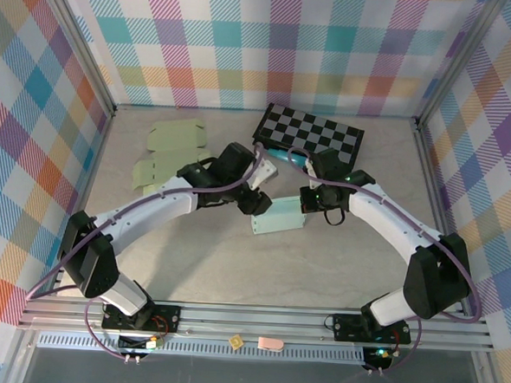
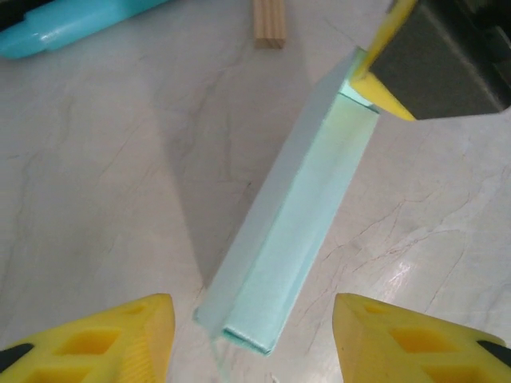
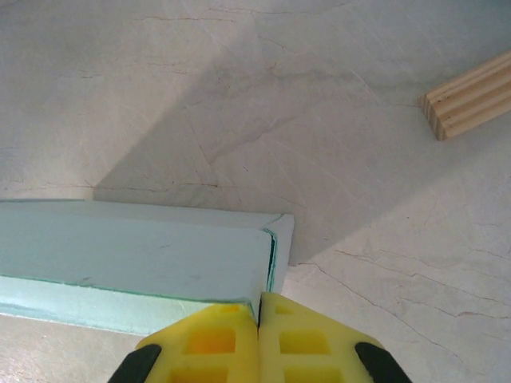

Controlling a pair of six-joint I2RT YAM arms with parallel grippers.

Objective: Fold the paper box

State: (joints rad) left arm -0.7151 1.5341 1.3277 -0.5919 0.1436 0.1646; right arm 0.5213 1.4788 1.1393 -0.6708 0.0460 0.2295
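The paper box (image 1: 278, 219) is a pale teal, partly folded sleeve lying on the table between the two arms. In the left wrist view the paper box (image 2: 295, 207) runs from the bottom centre up to the right. Its near end lies between the yellow fingers of my left gripper (image 2: 251, 339), which stands open and apart from the card. At the far end my right gripper (image 2: 382, 76) pinches a corner. In the right wrist view my right gripper (image 3: 259, 323) is shut on the edge of the box (image 3: 136, 255) at its end flap.
A black-and-white checkerboard (image 1: 311, 134) lies at the back. Two flat pale green box blanks (image 1: 176, 139) lie at the back left. A cyan object (image 2: 72, 24) and a small wooden block (image 2: 268, 22) lie just beyond the box; the block (image 3: 471, 96) is right of it.
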